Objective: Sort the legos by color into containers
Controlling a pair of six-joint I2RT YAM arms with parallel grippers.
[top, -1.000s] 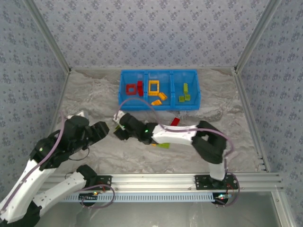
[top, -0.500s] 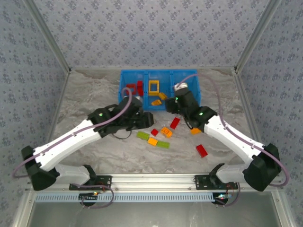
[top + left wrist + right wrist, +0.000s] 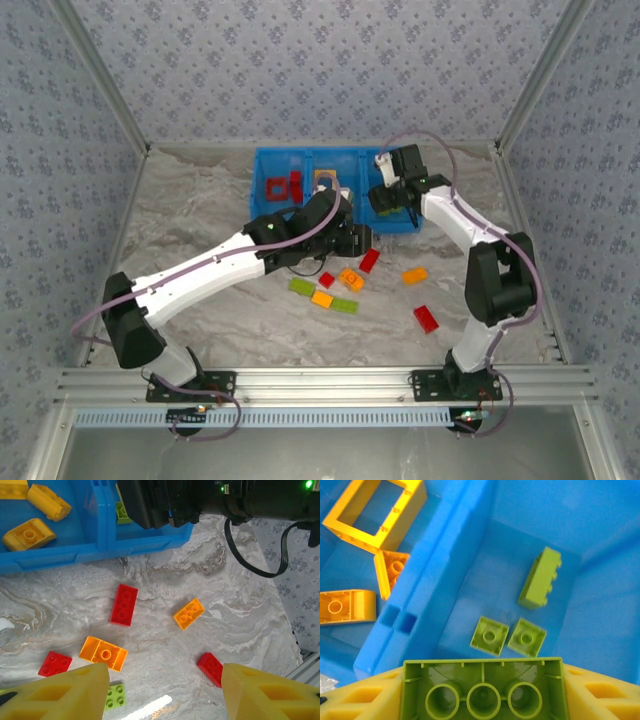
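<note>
My right gripper is shut on a lime green lego, its hollow underside towards the camera. It hangs over the right compartment of the blue containers tray, where three green legos lie. In the top view this gripper is above the tray. My left gripper stands open and empty above loose legos on the table: a red one, an orange one, another orange one upside down and a small green one. From above, the left gripper sits just in front of the tray.
The middle compartment holds a yellow frame and orange bricks; the left one holds red pieces. More loose bricks lie at the table's middle, with a red one nearest the front. Patterned walls close in three sides.
The right gripper has moved back over the tray's right compartment with the green lego. The left arm has swung right, from beside the tray's left end to the loose bricks.
</note>
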